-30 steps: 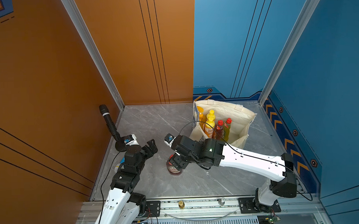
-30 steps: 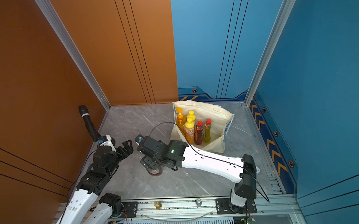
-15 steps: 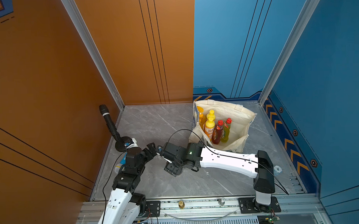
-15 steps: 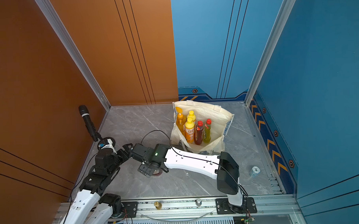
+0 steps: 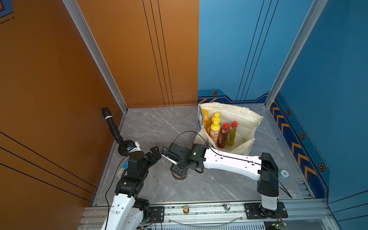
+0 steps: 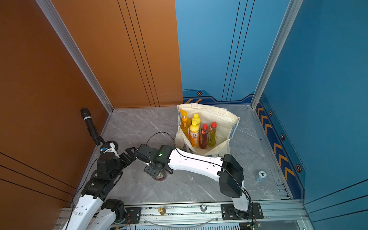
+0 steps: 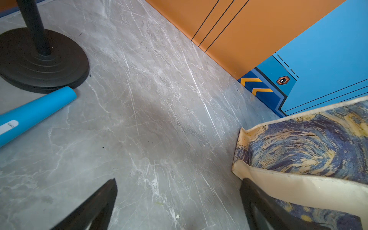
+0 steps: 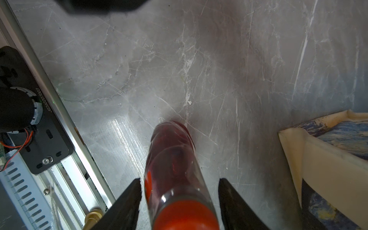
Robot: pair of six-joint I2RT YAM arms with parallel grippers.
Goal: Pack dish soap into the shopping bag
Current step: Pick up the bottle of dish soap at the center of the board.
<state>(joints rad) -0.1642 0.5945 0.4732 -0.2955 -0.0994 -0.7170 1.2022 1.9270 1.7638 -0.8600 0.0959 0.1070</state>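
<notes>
**Five bottles bagged; sixth stands on the surface between the right fingers**

Top views: shopping bag point(image 5: 250, 117), cream, mouth open, near the far right corner of the grey marbled surface point(image 5: 158, 124). Upright inside it:
- pump-top orange bottle point(image 5: 206, 121)
- two yellow-capped orange bottles point(image 5: 214, 130)
- bagged dark red bottle point(image 5: 222, 137)
- yellow-green bottle point(image 5: 232, 133)

The loose dark red bottle point(image 6: 160, 177) stands toward the front edge, left of middle. It is mostly hidden under the right gripper point(image 5: 177, 171). The left gripper point(image 5: 156, 153) hovers just beside it toward the left edge, empty. A black microphone point(image 5: 110, 124) is on its stand at the left edge.

Left wrist: the left gripper point(image 7: 179, 181) has its fingers point(image 7: 107, 191) spread wide over bare surface, nothing between them. The bag's blue-and-yellow print point(image 7: 308, 149) is next to one finger. The stand base point(image 7: 39, 63) and a blue tube point(image 7: 35, 113) are further off.

Right wrist: the right gripper point(image 8: 179, 179) straddles the loose dark red bottle point(image 8: 173, 155) just below its red cap. One finger point(image 8: 127, 199) is at the bottle's side, and a slim gap shows at the other, so it is not clamped. A bag corner point(image 8: 328, 159) is near
</notes>
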